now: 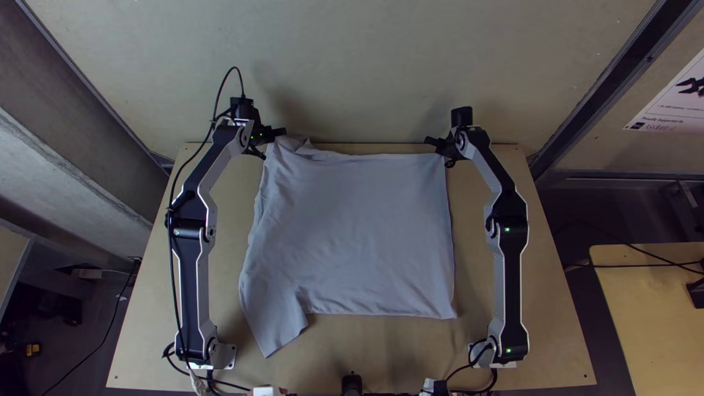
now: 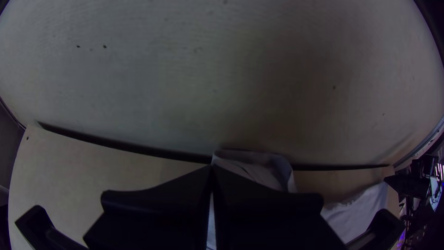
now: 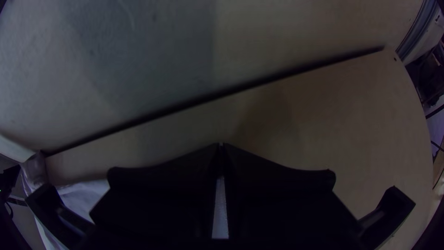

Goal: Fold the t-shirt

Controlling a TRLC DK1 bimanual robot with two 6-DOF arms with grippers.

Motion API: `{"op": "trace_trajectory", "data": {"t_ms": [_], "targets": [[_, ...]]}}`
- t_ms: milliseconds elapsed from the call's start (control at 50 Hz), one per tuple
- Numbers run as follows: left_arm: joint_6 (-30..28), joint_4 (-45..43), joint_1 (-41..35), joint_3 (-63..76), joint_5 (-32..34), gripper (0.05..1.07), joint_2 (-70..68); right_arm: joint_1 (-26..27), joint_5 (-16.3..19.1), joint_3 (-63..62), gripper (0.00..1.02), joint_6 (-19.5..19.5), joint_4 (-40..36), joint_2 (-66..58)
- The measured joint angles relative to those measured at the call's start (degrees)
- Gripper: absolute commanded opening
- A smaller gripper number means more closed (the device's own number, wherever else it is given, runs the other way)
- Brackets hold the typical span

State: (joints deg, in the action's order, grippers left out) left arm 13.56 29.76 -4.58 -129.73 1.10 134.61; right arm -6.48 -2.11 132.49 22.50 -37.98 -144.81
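Your left gripper (image 1: 271, 140) is clenched on the t-shirt (image 1: 359, 235) at its far left corner; your right gripper (image 1: 441, 150) pinches its far right corner. You have the cloth spread on the table (image 1: 550, 330) between both arms, near left corner jutting toward the bases.

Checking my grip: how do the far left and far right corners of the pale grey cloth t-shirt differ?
The far left corner is bunched; the far right corner looks smoother. The left corner overlaps the light wooden table's far edge; the right one stops short. Both are pinched, by the black left gripper and black right gripper.
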Motion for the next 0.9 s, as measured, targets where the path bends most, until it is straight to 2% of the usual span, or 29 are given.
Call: {"op": "trace_trajectory", "data": {"t_ms": [240,540,900], "targets": [[0.0,-5.6,2.1,0.1,0.0,0.08,0.0,0.3,-1.8,0.0,0.02,-0.2,2.4,0.6],[0.0,1.0,1.3,2.9,0.0,0.08,-1.2,0.2,-2.0,0.0,0.02,-0.5,2.5,3.8],[0.0,2.2,0.1,8.9,1.0,0.08,-6.6,-0.9,-2.8,-1.5,0.02,-2.0,-0.2,8.0]]}}
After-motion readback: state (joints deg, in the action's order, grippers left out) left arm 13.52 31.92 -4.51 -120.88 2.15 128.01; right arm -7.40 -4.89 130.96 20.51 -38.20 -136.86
